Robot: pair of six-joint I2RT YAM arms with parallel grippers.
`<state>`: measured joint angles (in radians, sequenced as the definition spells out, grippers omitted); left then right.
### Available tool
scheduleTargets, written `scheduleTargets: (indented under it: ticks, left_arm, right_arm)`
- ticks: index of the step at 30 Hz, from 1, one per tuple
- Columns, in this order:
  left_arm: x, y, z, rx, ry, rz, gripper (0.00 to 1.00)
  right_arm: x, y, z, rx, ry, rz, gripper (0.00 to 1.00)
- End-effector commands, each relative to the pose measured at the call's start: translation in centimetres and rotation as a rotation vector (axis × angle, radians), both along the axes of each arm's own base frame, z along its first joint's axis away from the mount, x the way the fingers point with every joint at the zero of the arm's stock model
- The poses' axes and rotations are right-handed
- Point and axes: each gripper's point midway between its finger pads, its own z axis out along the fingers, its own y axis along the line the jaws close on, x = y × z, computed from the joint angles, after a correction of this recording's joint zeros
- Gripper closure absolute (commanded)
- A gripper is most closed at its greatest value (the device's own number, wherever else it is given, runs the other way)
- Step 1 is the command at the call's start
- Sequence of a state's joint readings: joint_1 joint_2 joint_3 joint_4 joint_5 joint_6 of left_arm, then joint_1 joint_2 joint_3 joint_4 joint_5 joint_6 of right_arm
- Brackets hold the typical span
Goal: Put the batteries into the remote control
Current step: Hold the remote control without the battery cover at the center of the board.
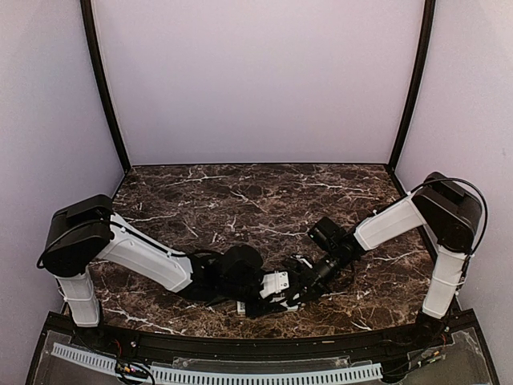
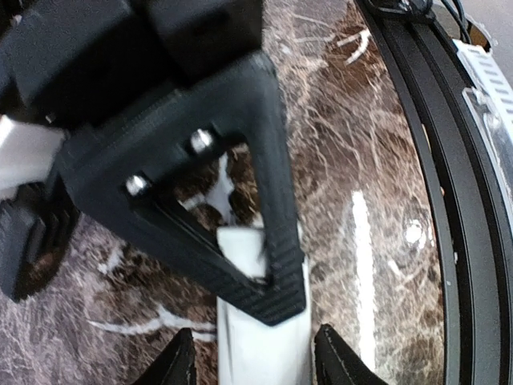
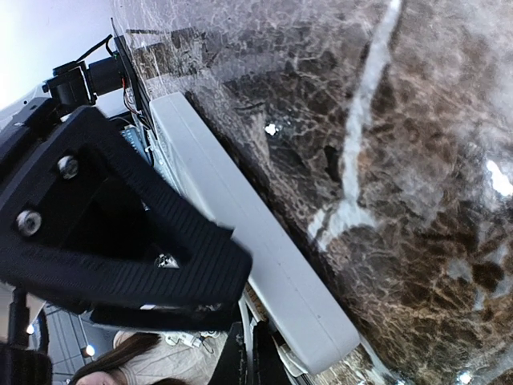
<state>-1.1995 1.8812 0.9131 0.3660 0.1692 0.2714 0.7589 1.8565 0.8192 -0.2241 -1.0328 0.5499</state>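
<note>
The remote control [image 2: 264, 353] is a slim white handset lying flat on the marble near the table's front edge. It also shows as a long white bar [image 3: 264, 241] in the right wrist view. My left gripper [image 2: 256, 362] is open, one fingertip on each side of the remote, the right one almost touching it. My right gripper [image 3: 250, 357] is shut, its black triangular fingers [image 2: 276, 273] lying across the remote's top just ahead of the left fingertips. From above, both grippers [image 1: 284, 289] meet over the remote, of which only the white ends show. The batteries are hidden.
The black raised rim of the table [image 2: 437, 200] runs close along the remote's right side. A white slotted cable duct [image 1: 240, 374] lies beyond that rim. Dark marble [image 1: 256, 200] stretches back to the lilac walls.
</note>
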Motion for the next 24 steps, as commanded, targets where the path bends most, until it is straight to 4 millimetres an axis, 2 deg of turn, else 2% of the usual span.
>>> scheduleTargets:
  ticks: [1, 3, 10, 18, 24]
  left_arm:
    - [-1.7, 2.5, -2.1, 0.069, 0.047, -0.052, 0.49]
    - [-1.8, 2.7, -1.9, 0.054, 0.043, -0.051, 0.48]
    - [0.4, 2.0, -2.2, 0.084, -0.023, 0.025, 0.50]
    - [0.7, 0.7, -1.4, 0.061, -0.033, 0.016, 0.63]
    - [0.5, 0.1, -0.8, 0.036, -0.033, -0.010, 0.64]
  right_arm:
    - [-0.3, -2.8, -4.5, -0.220, -0.002, -0.038, 1.00]
    - [-0.3, -2.8, -4.5, -0.221, -0.005, -0.039, 1.00]
    - [-0.1, -2.6, -4.4, -0.218, -0.011, -0.040, 1.00]
    - [-0.1, -2.6, -4.3, -0.217, -0.013, -0.044, 1.00]
    - [-0.1, -2.7, -4.4, -0.215, -0.012, -0.045, 1.00]
